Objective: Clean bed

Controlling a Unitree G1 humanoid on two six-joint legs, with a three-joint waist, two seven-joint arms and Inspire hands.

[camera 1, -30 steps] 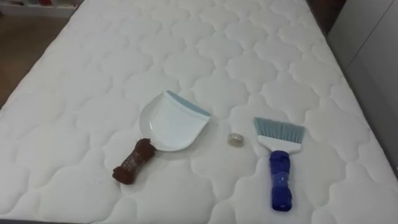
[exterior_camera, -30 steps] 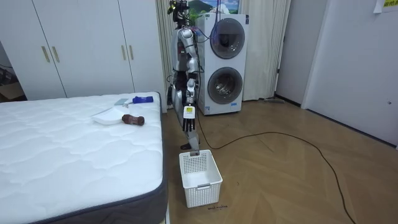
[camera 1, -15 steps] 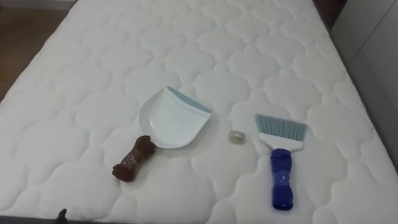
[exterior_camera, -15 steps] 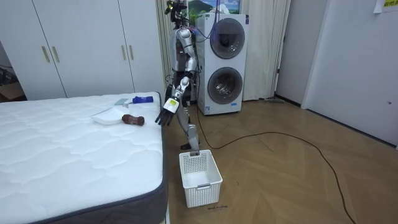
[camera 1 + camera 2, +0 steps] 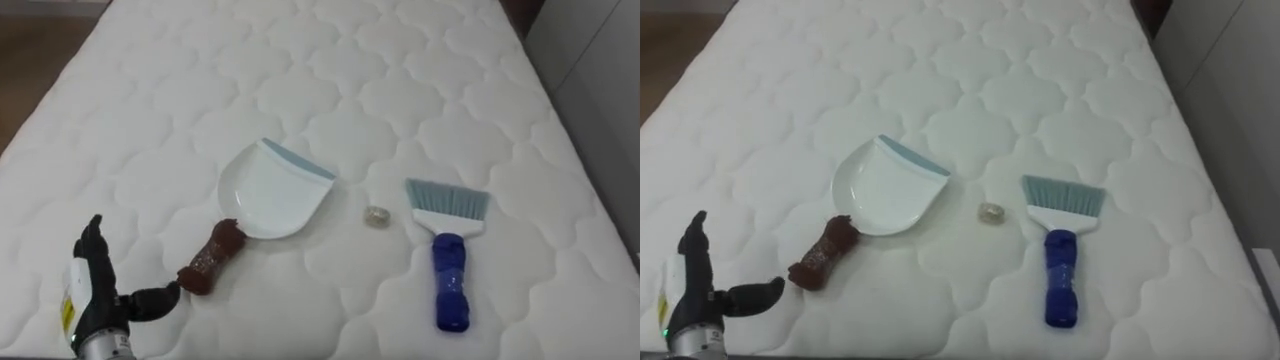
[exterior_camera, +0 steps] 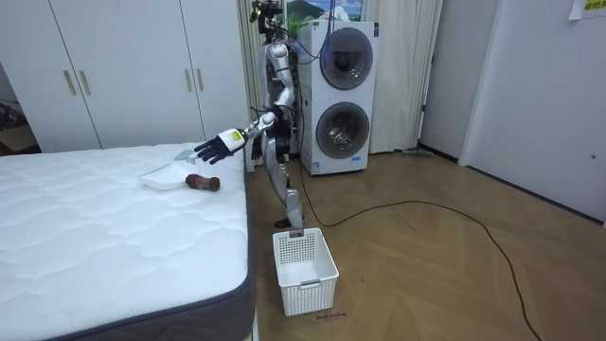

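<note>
Barely begun: the left robot hand [image 5: 95,292], fingers apart and empty, hovers near the dustpan [image 5: 268,192] handle; a scrap [image 5: 376,216], perhaps crumpled tape, lies unswept on the bed [image 5: 150,100] beside the brush [image 5: 448,245].

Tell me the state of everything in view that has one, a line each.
White dustpan with brown handle: flat on the white quilted mattress, empty.
Blue-handled brush: lying flat, untouched.
Small crumpled scrap: loose between dustpan and brush.
Left hand: open, thumb near the dustpan's handle.
White plastic basket: upright on the floor.
Stacked washing machines: doors shut.
White wardrobe: doors shut.
</note>
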